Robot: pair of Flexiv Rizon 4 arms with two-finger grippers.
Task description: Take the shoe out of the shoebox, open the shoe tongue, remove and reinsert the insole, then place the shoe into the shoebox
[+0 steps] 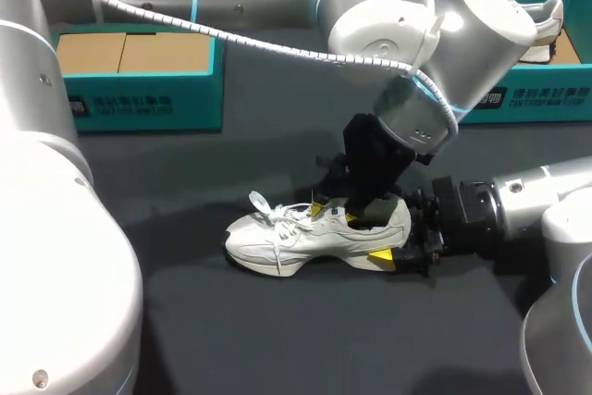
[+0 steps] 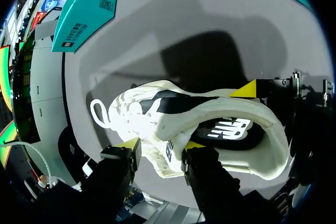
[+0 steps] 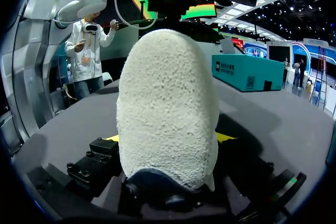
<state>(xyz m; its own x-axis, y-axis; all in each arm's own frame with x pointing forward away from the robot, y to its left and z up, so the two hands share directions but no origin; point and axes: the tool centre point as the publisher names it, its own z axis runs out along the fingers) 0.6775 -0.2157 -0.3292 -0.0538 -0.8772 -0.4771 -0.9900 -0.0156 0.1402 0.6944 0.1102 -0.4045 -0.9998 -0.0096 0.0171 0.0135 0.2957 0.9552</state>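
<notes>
Teal shoebox (image 1: 546, 99) beyond left arm (image 1: 388, 34); left tool (image 2: 161, 144), right tool (image 3: 169, 137) clamp shoe (image 1: 287, 238).

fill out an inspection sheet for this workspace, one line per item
surface: dark table
job's things: white shoe stands on its sole mid-table, outside both boxes; left shoebox shows cardboard inside; right shoebox holds a second shoe
clutter: nothing seen
grippers: left claw shut on the shoe at its opening; right claw shut on its heel
cables: coiled cable runs along the left arm
surroundings: exhibition hall with people
</notes>
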